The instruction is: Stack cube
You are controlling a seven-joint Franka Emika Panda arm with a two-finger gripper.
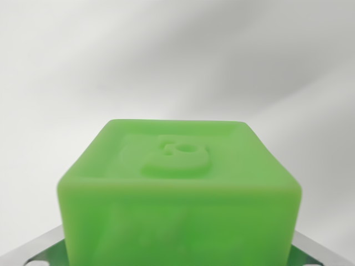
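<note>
wrist view is basically all green cube [180, 188], sitting dead centre and super close with metal gripper [177, 256] bits poking out at both bottom corners, so I'd guess it's gripped for stacking, though honestly can't tell

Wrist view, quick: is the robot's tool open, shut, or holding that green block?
Tool: cannot be told; its fingertips are not clearly in view. The green cube fills the lower frame, with metal parts beside its bottom corners.

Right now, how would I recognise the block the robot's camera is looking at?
Against the plain pale grey background, one thing fills the lower middle of the wrist view: a bright green cube. Its top face carries a raised emblem inside a square border, and nothing else green sits nearby.
</note>
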